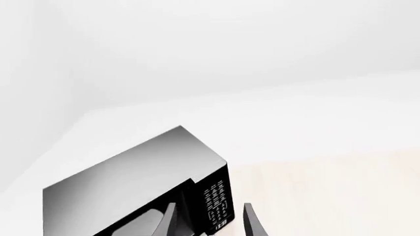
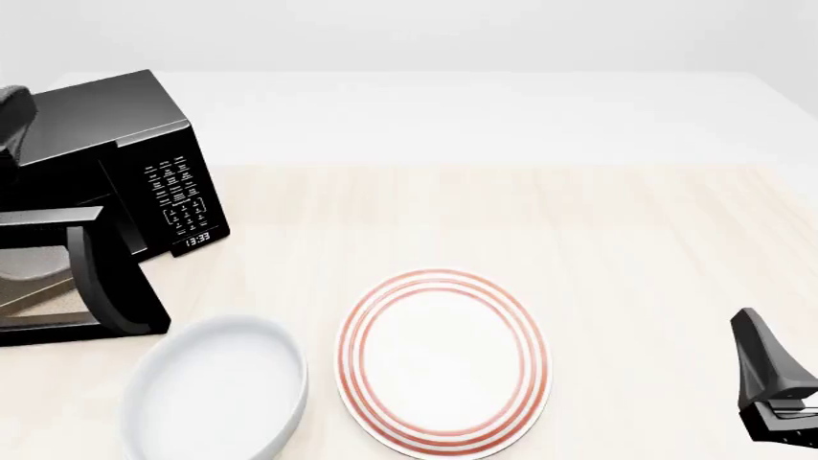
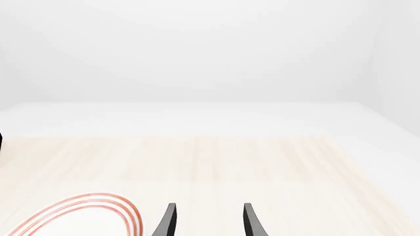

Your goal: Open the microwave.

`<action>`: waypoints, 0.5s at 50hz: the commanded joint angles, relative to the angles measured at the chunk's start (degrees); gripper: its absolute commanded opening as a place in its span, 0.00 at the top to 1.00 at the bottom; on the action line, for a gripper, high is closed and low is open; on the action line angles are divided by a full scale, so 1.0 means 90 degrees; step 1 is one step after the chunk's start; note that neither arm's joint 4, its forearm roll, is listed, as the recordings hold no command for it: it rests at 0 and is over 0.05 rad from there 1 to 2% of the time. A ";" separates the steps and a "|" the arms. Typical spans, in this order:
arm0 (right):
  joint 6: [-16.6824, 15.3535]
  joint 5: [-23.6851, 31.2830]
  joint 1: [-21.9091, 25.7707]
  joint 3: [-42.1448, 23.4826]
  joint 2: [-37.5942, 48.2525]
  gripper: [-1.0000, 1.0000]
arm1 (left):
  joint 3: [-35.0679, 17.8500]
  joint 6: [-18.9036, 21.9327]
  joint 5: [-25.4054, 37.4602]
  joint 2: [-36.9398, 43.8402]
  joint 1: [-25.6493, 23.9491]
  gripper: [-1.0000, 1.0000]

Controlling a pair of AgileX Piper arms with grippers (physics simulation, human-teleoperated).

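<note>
The glossy black microwave (image 2: 122, 125) stands at the table's far left. Its white-labelled keypad (image 2: 179, 192) and small clock display face the front. The door (image 2: 79, 331) is swung out toward the near side, its bar handle (image 2: 92, 268) at the free edge. A dark part of my left arm (image 2: 13, 120) shows above the microwave at the left edge. In the left wrist view my left gripper (image 1: 208, 223) is open above the microwave (image 1: 131, 182), nothing between its fingers. My right gripper (image 2: 773, 383) is low at the near right, open and empty (image 3: 208, 221).
A white plate with red rings (image 2: 442, 359) lies at the near middle, and its rim (image 3: 78, 216) shows in the right wrist view. A white bowl (image 2: 217, 388) sits left of it, just in front of the open door. The light wooden tabletop (image 2: 576, 240) stretches to the right.
</note>
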 commanded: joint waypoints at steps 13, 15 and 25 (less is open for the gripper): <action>-0.0002 0.0001 0.0000 0.0000 -0.0002 0.00 | -0.1214 -0.0036 0.1346 0.0986 -0.0153 0.00; -0.0001 0.0000 0.0000 0.0000 0.0001 0.00 | -0.1240 0.0015 0.1383 0.0999 -0.0140 0.00; 0.0000 0.0001 0.0001 0.0000 -0.0002 0.00 | -0.1483 -0.0305 0.1668 0.1272 -0.0150 0.00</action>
